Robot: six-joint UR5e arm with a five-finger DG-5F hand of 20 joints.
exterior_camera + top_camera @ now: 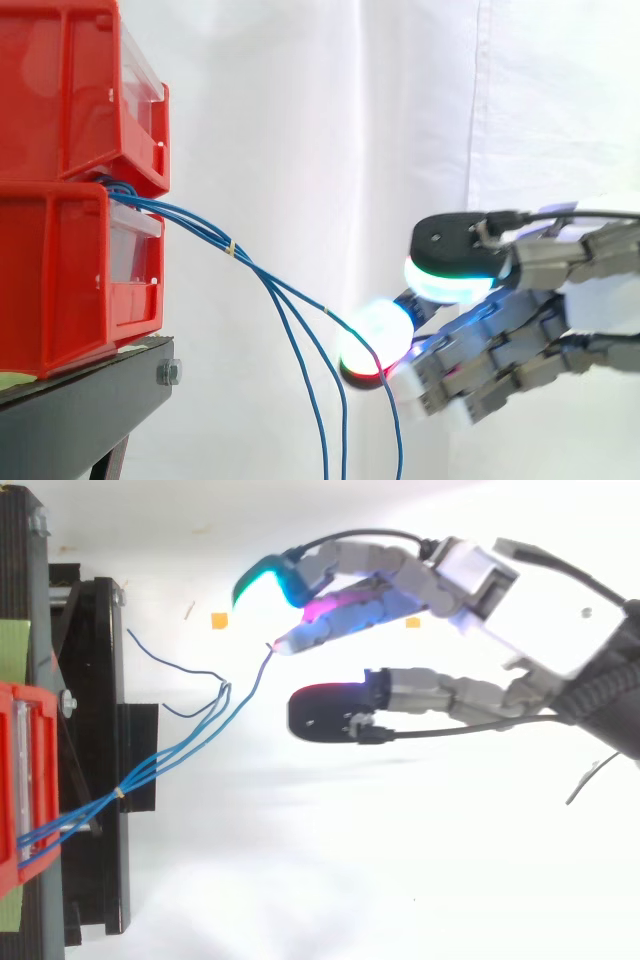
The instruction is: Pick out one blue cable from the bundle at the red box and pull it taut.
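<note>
Cables of thin blue wire (200,228) come out of the gap between two stacked red plastic bins (60,100) on a black metal stand (90,400), in front of a white curtain (300,100). A small yellowish tie (231,248) binds the cables together a little way out from the bins. Past the tie they fan apart. In the side view most of them hang loosely down toward the bottom edge.

The robot's hand (530,630) reaches in from the right and sits well clear of the bins. Its fingers are stretched out toward the bundle and only gently bent. In the top view the thumb (330,715) stands clearly apart from them, so the hand is not closed on anything.

One blue strand (245,695) runs from the tie past the tip of the magenta-glowing finger (320,620) without touching it. In the side view this strand passes in front of that finger's glowing pad (378,335) and then drops away below it. The thumb's cyan-and-green pad (450,278) hovers above, not touching the strand. Nothing pinches the strand. It slopes from the bins toward the fingertip in a fairly straight line. The other strands curve slack just beside it.
</note>
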